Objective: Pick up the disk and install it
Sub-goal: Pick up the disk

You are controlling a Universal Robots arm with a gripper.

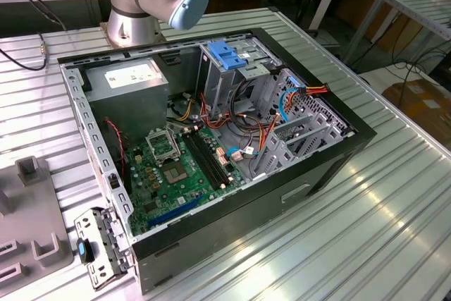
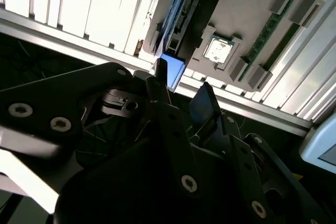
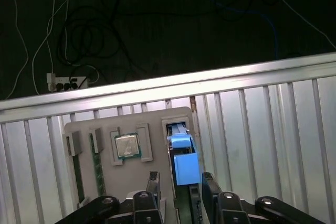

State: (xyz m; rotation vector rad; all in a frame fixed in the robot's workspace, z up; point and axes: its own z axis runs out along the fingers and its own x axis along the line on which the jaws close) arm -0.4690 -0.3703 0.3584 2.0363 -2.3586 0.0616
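Gripper with jaws apart over disk, standing edgewise in grey holder, processor chip alongside

One disk, one processor chip, one grey tray, one open computer case.

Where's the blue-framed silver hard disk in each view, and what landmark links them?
First wrist view: the disk stands on edge in a slot of the grey plastic parts tray.
Second wrist view: the disk, edge-on, in that tray.
Exterior view: that tray, likely, lies at the exterior view's left edge.
Shared landmark: the square silver processor chip beside the disk in both wrist views.
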